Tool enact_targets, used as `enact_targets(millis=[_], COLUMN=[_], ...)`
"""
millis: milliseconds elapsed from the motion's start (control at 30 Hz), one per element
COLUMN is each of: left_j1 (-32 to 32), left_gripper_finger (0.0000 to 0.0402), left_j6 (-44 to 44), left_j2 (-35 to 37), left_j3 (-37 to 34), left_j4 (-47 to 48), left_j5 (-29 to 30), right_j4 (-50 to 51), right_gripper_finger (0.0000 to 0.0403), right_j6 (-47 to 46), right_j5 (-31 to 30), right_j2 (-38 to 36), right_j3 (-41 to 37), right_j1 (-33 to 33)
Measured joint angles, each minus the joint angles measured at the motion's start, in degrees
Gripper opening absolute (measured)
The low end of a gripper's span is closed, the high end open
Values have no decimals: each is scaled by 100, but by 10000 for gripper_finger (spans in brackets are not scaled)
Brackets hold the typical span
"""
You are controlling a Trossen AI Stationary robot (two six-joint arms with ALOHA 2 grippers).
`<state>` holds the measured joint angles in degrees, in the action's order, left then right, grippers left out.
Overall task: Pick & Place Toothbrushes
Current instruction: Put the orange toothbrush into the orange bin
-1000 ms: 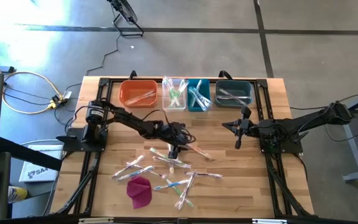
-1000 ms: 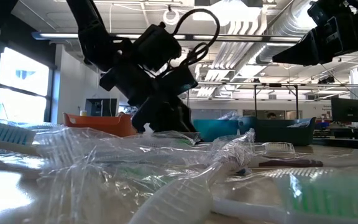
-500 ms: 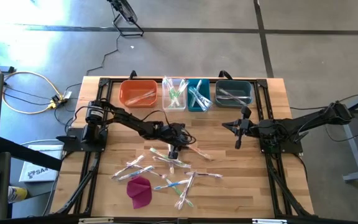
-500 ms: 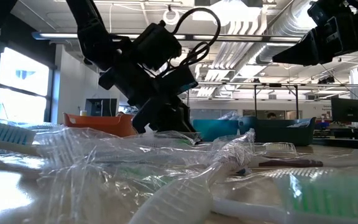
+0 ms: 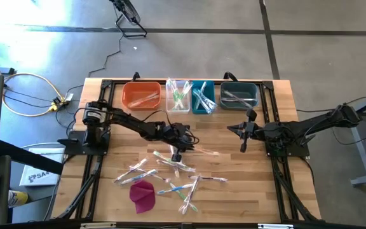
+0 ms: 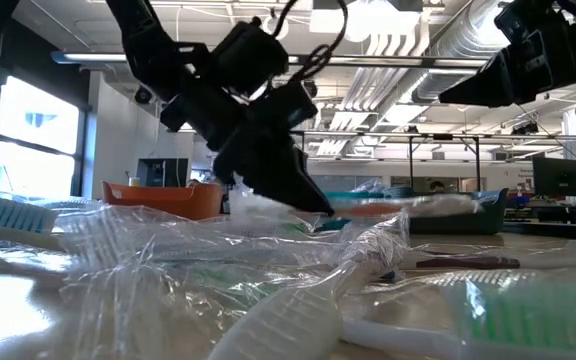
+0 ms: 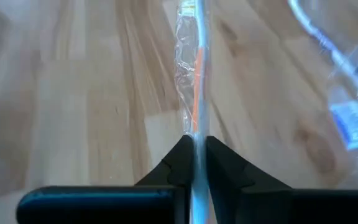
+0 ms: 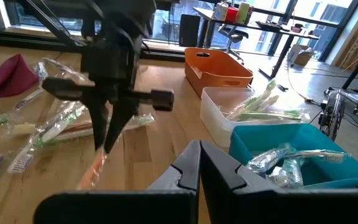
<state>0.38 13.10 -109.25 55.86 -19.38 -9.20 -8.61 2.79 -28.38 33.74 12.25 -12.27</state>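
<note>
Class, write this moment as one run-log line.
left gripper: shut on orange toothbrush, lifted | right gripper: shut, waiting | bins: partly filled

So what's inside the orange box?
The orange box holds wrapped toothbrushes, lying slanted across its floor. From above I can make out about two; in the low view its wall hides them. The other boxes hold more.

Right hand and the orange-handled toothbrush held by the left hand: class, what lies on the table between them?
Bare wood, seen in the high view: nothing lies between the right hand and the toothbrush pinched in the left hand.
</note>
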Motion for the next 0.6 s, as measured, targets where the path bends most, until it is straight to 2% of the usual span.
enact_targets(millis=[167,367,600], left_j1=[15,199,378], left_gripper_finger=[14,23,23], left_j6=[5,-355,-743], left_j2=[436,1236,2208], left_j3=[2,4,4], left_j4=[315,1618,2635], left_j5=[48,738,1135], right_j4=[110,119,133], right_gripper_finger=[4,4,4], right_j6=[0,-15,-20], right_j5=[0,2,5], right_j2=[0,0,0], right_j3=[0,0,0], right_j1=[0,0,0])
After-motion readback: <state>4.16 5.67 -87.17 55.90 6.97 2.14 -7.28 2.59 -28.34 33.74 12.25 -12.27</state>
